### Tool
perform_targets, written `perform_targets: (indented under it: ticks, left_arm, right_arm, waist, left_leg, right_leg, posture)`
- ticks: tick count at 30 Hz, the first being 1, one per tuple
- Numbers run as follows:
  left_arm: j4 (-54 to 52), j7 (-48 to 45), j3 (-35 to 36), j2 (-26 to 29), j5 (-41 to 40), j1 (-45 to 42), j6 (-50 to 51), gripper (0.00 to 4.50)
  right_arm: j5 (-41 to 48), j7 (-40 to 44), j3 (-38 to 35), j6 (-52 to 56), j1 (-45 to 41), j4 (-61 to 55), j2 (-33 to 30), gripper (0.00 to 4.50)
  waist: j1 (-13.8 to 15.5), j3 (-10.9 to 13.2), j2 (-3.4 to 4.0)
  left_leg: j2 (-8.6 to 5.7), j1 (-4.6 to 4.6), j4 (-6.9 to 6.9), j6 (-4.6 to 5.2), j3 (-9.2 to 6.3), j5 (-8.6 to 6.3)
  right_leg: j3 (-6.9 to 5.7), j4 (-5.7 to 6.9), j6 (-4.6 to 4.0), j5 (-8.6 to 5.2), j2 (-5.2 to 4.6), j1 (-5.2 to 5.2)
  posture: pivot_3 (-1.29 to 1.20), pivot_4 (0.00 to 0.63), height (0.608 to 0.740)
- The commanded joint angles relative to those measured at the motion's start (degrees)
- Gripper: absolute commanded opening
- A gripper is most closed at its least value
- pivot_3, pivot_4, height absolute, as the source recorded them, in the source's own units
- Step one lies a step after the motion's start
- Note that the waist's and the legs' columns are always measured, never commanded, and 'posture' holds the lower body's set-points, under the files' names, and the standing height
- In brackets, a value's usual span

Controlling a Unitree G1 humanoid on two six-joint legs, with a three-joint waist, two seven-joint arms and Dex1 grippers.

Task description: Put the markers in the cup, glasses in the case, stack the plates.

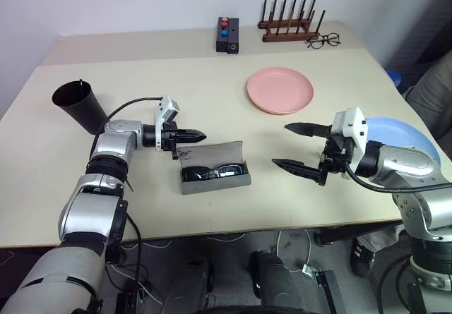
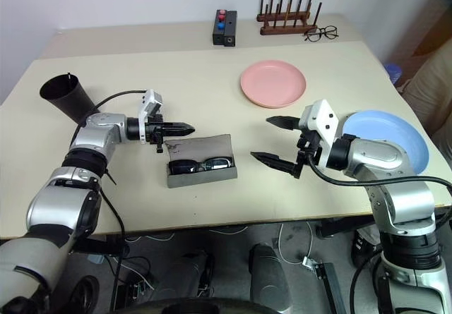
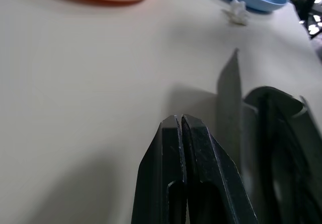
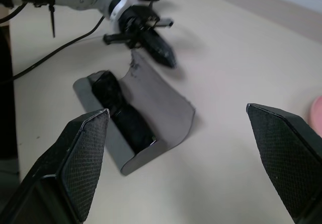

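The grey case point(image 1: 212, 153) lies open at the middle of the table, its lid standing up. The black glasses point(image 1: 215, 172) rest inside it. My left gripper point(image 1: 202, 133) is shut and empty, its tip close to the lid's far left corner; I cannot tell if it touches. My right gripper point(image 1: 280, 145) hangs open and empty just right of the case. The black cup point(image 1: 78, 104) stands upright at the far left, with a thin dark tip above its rim. The pink plate point(image 1: 280, 89) lies further back, and the blue plate point(image 1: 402, 134) sits at the right, partly behind my right arm.
At the back edge stand a black box with red and blue buttons point(image 1: 227, 34), a wooden peg rack point(image 1: 289, 25) and clear-lens spectacles point(image 1: 323, 41). A black cable runs from my left wrist past the cup.
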Motion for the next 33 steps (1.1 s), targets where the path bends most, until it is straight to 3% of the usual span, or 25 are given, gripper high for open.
perform_targets:
  ticks: [1, 17, 25, 33]
  left_arm:
    - [-3.83, -4.46, -1.29, 1.63, 0.66, -0.38, 2.02, 0.06]
    - [-25.0, -9.63, -4.25, 5.03, -0.96, 8.56, 11.72, 0.06]
    - [-40.71, -6.52, -5.29, 6.21, -2.56, 16.11, 14.22, 0.06]
    - [-46.48, -3.94, -5.8, 7.55, -3.5, 19.14, 14.19, 0.06]
  right_arm:
    - [0.35, -0.8, 0.42, -1.5, -1.18, -0.36, -0.54, 4.5]
    - [-0.58, -2.09, 2.7, -2.99, -2.17, 1.66, -1.18, 4.5]
    - [-0.66, -2.51, 3.81, -3.53, -2.46, 2.26, -0.88, 4.5]
    - [-1.02, -2.63, 5.09, -4.25, -3.54, 3.93, -0.78, 4.5]
  waist:
    - [0.07, 0.0, 0.0]
    - [0.14, 0.0, 0.0]
    - [0.33, 0.0, 0.0]
    - [0.24, 0.0, 0.0]
  left_leg:
    - [0.0, 0.0, 0.01, -0.03, 0.0, 0.01]
    - [-0.01, -0.01, 0.0, -0.04, 0.0, 0.02]
    - [-0.01, 0.0, 0.01, -0.04, -0.01, 0.02]
    - [0.0, 0.01, 0.0, -0.04, -0.01, 0.02]
  right_leg:
    - [0.0, 0.0, 0.0, 0.0, 0.0, 0.0]
    - [0.01, -0.02, 0.0, 0.0, -0.02, 0.0]
    - [0.04, -0.02, 0.0, 0.0, -0.04, 0.01]
    - [0.04, -0.02, -0.01, 0.0, -0.04, 0.01]
  posture:
    - [0.0, 0.15, 0.74]
    - [0.0, 0.15, 0.74]
    - [0.0, 0.15, 0.74]
    - [0.0, 0.15, 0.74]
